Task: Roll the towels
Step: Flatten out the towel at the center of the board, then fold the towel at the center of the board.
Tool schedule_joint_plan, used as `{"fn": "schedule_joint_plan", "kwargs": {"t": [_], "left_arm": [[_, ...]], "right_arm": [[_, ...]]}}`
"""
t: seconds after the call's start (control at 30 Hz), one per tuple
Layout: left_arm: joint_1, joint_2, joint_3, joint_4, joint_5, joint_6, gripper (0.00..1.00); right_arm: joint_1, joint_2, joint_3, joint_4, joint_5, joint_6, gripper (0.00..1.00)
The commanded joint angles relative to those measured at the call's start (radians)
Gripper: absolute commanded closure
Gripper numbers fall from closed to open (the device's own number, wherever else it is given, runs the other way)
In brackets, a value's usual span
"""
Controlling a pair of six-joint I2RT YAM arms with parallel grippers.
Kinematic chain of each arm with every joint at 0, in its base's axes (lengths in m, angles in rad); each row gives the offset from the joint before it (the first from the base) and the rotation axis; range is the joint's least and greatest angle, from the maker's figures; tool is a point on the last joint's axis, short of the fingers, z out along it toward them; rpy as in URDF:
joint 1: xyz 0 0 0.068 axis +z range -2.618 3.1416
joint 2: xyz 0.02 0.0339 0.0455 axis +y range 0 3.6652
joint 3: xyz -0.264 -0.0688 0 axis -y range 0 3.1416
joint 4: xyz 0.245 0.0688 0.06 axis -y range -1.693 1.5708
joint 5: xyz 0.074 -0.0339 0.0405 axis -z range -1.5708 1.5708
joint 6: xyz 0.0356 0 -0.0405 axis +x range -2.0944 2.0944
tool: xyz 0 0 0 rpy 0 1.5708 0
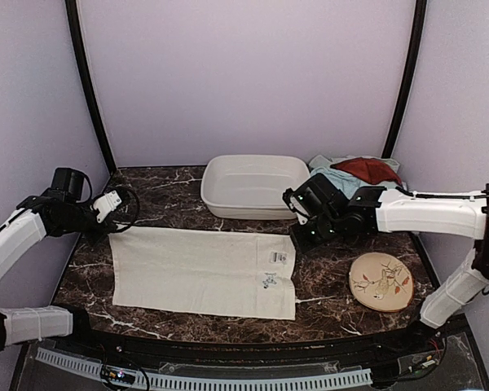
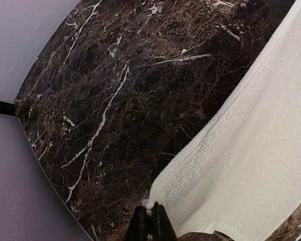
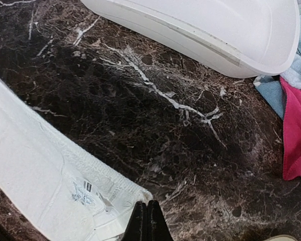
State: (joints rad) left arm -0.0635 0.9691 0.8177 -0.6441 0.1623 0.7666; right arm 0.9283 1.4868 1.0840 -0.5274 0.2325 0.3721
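Note:
A cream-white towel (image 1: 204,273) is held up by its two far corners over the marble table, with a small printed label near its right end. My left gripper (image 1: 113,220) is at its far left corner. In the left wrist view the gripper (image 2: 151,210) is shut, pinching that corner of the towel (image 2: 251,150). My right gripper (image 1: 298,237) is at the far right corner. In the right wrist view its fingers (image 3: 146,206) are closed together at the corner of the towel (image 3: 35,186). Rust-brown (image 1: 367,169), light blue (image 1: 342,177) and pink (image 3: 296,135) towels lie piled at the back right.
A white plastic basin (image 1: 253,186) stands at the back centre, just beyond the towel and left of the pile. A round beige disc with a leaf pattern (image 1: 381,281) lies at the front right. Lilac walls enclose the table.

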Motion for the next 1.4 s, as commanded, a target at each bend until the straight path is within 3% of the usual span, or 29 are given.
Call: {"fn": "schedule_joint_plan", "kwargs": {"t": [0.0,0.2,0.5,0.93,1.37], "left_arm": [[0.004,0.134,-0.033,0.319,-0.066,0.002,1.00],[0.005,0.327,-0.009,0.470,-0.070,0.019,1.00],[0.010,0.417,-0.016,0.585,-0.068,0.030,1.00],[0.027,0.119,-0.275,0.470,0.034,0.156,1.00],[0.026,0.030,-0.340,0.414,0.012,0.151,1.00]], "right_arm": [[-0.054,0.097,0.058,0.137,0.005,-0.122,1.00],[-0.089,0.220,0.123,0.174,0.023,-0.168,1.00],[-0.112,0.226,0.107,0.194,0.058,-0.176,1.00],[-0.026,0.090,-0.100,0.171,0.030,-0.080,1.00],[0.143,-0.063,-0.229,0.141,0.130,0.051,1.00]]}}
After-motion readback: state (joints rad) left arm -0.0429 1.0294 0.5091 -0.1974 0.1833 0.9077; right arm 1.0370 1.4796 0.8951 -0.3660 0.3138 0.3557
